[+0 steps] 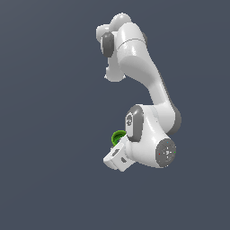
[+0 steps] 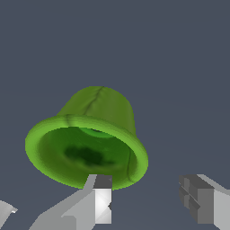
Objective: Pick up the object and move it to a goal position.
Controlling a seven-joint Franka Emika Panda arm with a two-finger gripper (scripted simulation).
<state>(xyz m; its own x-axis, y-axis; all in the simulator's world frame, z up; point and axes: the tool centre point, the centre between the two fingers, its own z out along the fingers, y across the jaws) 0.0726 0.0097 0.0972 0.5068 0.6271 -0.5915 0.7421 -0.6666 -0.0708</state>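
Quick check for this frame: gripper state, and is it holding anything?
Gripper: open, holding nothing. One finger overlaps the rim of the green cup in the wrist view; the other stands clear of it.

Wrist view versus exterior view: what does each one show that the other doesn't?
Only the wrist view looks closely into the green cup's hollow inside, with its flared rim, and shows the two fingers apart, one in front of the rim and the other off to the side. Only the exterior view shows the whole white arm bending down to the cup, which the arm mostly hides. Both share the cup and a plain dark grey background.
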